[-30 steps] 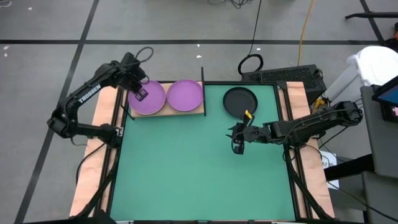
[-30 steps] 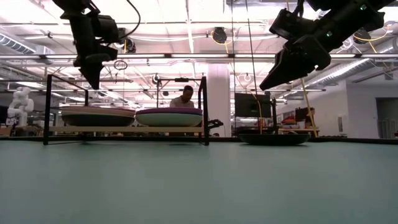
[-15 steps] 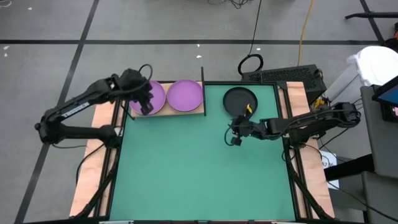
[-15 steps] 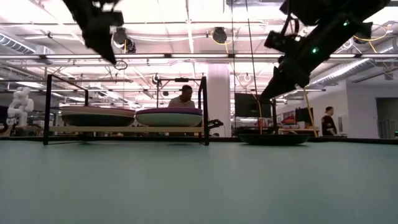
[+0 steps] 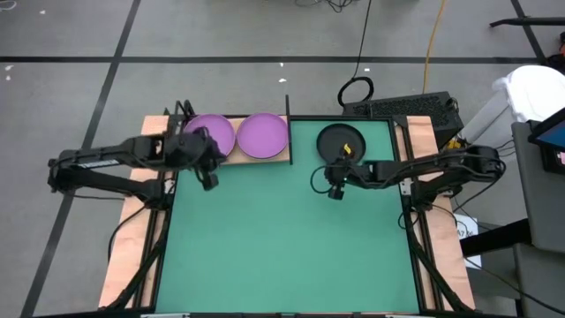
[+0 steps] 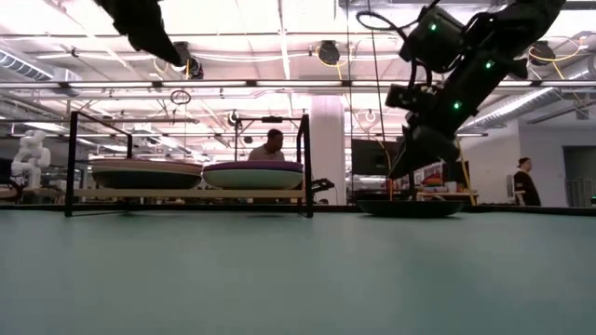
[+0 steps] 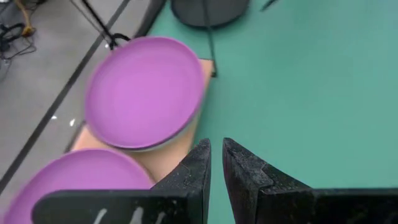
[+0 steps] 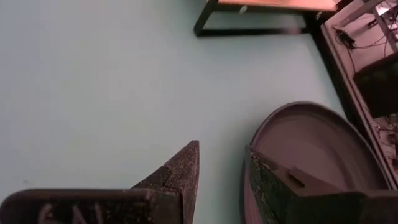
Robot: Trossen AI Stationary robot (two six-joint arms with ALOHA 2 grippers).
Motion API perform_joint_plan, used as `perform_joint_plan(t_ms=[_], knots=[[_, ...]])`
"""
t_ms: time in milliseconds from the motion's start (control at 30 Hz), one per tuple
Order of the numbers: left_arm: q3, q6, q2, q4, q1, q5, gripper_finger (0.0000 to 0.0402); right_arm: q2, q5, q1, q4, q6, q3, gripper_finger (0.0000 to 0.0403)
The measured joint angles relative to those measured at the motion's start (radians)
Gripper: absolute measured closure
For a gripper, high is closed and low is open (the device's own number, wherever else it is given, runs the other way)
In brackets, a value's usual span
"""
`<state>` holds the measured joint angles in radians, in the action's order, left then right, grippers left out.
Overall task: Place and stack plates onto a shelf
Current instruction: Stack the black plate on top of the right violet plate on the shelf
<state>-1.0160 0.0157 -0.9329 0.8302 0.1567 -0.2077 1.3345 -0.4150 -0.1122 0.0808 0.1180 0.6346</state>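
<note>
Two purple plates (image 5: 212,134) (image 5: 263,134) top two stacks (image 6: 146,173) (image 6: 253,174) standing on the wooden shelf (image 5: 231,160) at the far left. A black plate (image 5: 341,141) lies flat on the green mat (image 5: 282,247) to the shelf's right. My left gripper (image 5: 210,180) hovers high by the shelf's near left edge, with a narrow gap (image 7: 216,149) between its fingers and nothing in it. My right gripper (image 5: 334,188) hangs open just above the black plate's near left rim (image 8: 249,186), clear of it in the low view (image 6: 402,172).
Black upright posts (image 6: 304,163) (image 6: 72,163) frame the shelf. Wooden boards (image 5: 132,221) (image 5: 433,221) flank the mat. Dark equipment and cables (image 5: 397,108) sit beyond the far right corner. People (image 6: 272,144) show in the room behind. The mat's near half lies bare.
My left gripper has drawn back from over the left purple plate toward the table's near edge, off the shelf, rising and turning markedly. My right gripper has gone toward the far edge and down, nearing the black plate's near rim. No plate has moved.
</note>
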Motion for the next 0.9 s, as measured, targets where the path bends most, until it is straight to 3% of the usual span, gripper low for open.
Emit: perform_joint_plan(t_ms=[367, 700, 900], knots=[[0.236, 0.094, 0.006, -0.254, -0.219, -0.157, 0.0353, 0.099, -0.001, -0.047, -0.003, 0.014, 0.000, 0.0289], [0.300, 0.132, 0.006, -0.370, -0.329, -0.228, 0.0353, 0.164, -0.055, -0.096, -0.007, -0.038, 0.000, 0.0205], [0.300, 0.137, 0.006, -0.372, -0.343, -0.231, 0.0353, 0.170, -0.029, -0.124, -0.041, -0.065, -0.033, 0.0206]])
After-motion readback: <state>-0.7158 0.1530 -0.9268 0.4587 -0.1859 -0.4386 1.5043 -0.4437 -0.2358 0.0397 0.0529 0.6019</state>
